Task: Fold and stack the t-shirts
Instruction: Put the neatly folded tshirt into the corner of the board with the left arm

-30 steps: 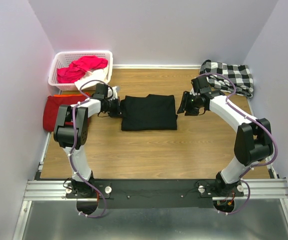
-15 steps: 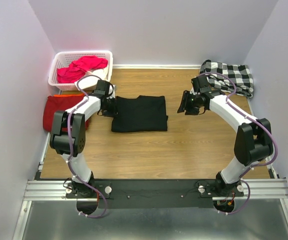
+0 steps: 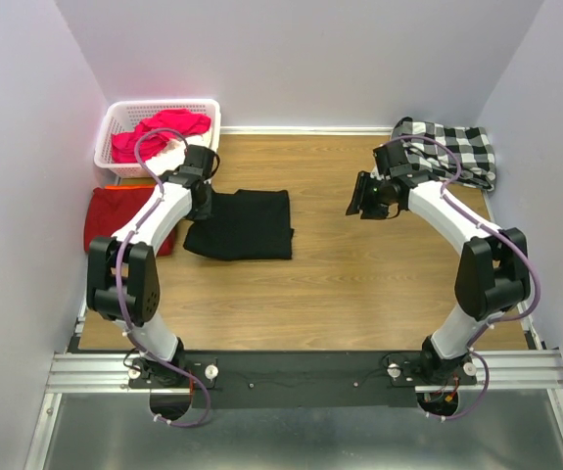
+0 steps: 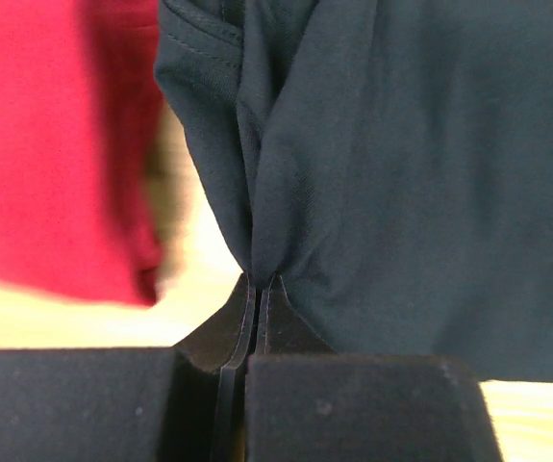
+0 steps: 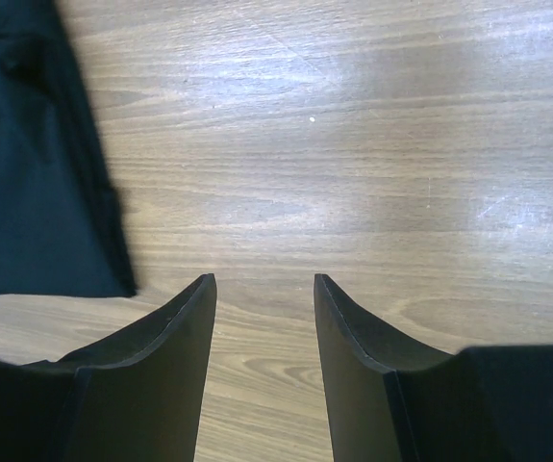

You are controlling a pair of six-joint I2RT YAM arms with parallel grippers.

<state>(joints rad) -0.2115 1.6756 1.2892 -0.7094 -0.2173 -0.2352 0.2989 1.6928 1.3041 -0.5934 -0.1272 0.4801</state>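
Observation:
A folded black t-shirt [image 3: 247, 224] lies on the wooden table left of centre. My left gripper [image 3: 203, 203] is shut on its left edge, and in the left wrist view the dark cloth [image 4: 391, 173] bunches up from between the closed tips [image 4: 259, 281]. A folded dark-red t-shirt [image 3: 117, 215] lies at the table's left edge, seen blurred as the red cloth [image 4: 55, 144] beside the black one. My right gripper [image 3: 358, 207] stands open over bare wood to the right, nothing between its fingers [image 5: 262, 281]; the black shirt's edge [image 5: 26, 173] lies off to its left.
A white basket [image 3: 124, 122] holding pink and white clothes stands at the back left. A black-and-white checked cloth [image 3: 452, 149] lies at the back right corner. Walls close in on three sides.
My left gripper has dragged the folded black t-shirt leftward toward the dark-red one. The right gripper has barely moved.

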